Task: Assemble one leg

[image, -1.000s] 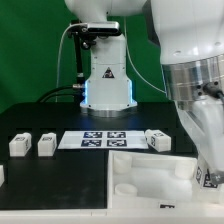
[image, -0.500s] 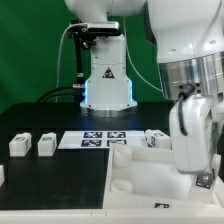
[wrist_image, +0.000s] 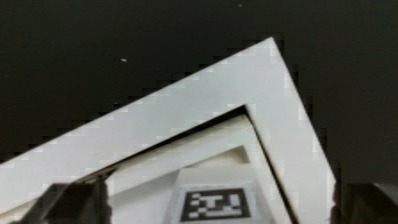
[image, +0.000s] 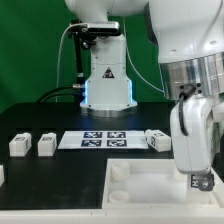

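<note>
My gripper [image: 198, 181] is low at the exterior view's right, on the near right part of the large white tray [image: 140, 185]. In the wrist view my gripper [wrist_image: 217, 205] has its dark fingers [wrist_image: 71, 200] wide apart. The tray's white body [wrist_image: 214, 110] and a black-and-white tag [wrist_image: 217, 205] fill the gap between them, but the jaws are not closed on the tray. Three legs lie loose on the black table: two at the left [image: 19, 144] [image: 46, 145] and one by the tray's far edge [image: 158, 140]. None of the legs is in my gripper.
The marker board [image: 105, 139] lies flat in front of the robot base [image: 106, 85]. A further white part [image: 2, 175] pokes in at the exterior view's left edge. A green wall stands behind.
My gripper has turned in place. The tray has moved: its far edge now sits lower in the picture and its corner sockets no longer show.
</note>
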{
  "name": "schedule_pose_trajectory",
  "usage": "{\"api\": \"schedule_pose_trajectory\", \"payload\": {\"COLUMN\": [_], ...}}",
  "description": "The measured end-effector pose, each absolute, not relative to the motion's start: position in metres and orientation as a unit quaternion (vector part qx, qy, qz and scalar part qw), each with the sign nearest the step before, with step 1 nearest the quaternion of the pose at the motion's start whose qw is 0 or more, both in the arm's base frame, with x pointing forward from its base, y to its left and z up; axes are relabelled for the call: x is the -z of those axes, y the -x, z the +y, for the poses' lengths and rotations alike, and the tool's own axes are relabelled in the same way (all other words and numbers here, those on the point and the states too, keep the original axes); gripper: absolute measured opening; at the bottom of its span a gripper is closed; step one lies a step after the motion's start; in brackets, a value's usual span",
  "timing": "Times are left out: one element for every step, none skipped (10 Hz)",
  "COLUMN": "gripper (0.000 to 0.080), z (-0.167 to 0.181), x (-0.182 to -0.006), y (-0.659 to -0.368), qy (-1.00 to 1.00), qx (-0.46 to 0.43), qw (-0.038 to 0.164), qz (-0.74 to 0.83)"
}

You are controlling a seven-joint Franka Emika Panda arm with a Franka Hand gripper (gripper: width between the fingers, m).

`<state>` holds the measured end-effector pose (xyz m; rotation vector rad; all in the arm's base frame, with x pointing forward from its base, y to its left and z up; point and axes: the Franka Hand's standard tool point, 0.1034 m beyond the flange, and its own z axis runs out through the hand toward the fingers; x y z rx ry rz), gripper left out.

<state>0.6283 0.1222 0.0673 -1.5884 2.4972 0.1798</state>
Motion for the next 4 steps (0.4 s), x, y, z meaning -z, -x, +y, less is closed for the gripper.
{"api": "schedule_pose_trajectory", "payload": {"gripper": [0.0647, 0.0648, 0.0648, 0.0648], "z": [0.124, 0.125, 0.129, 0.133], "x": [-0.074, -0.083, -0.092, -0.096], "y": [-0.623, -0.617, -0.615, -0.614], "qy": [0.534, 0.533, 0.535, 0.537], "qx": [-0.064, -0.066, -0.069, -0.074], "qw": [0.097, 0.100, 0.102, 0.100], "qz": [0.838, 0.838, 0.836, 0.834]}}
